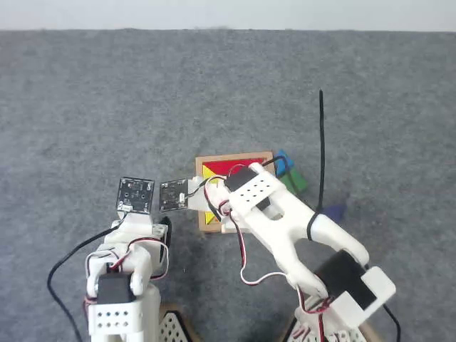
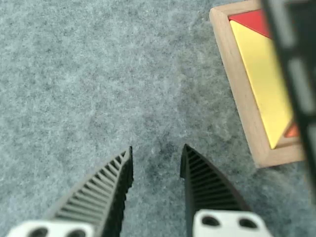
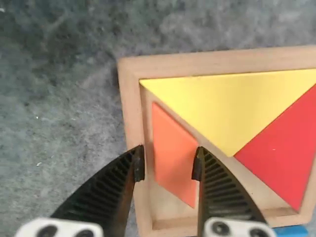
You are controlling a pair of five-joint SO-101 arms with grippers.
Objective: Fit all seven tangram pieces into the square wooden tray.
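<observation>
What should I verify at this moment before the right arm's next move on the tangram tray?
1. Right gripper open, fingers either side of the orange piece: ok.
2. Orange piece seated flat in the tray: cannot tell.
3. Yellow piece and red piece in the tray: ok.
4. All seven pieces in: not ok; blue piece and green piece lie on the carpet beside the tray.
5. Left gripper open, empty, off the tray: ok.

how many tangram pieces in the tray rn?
3: yellow triangle against the tray rim, red triangle beside it, orange parallelogram near a corner, between the fingers of the right gripper. Part of the tray is out of frame or under the arm, so more may be hidden.
</observation>
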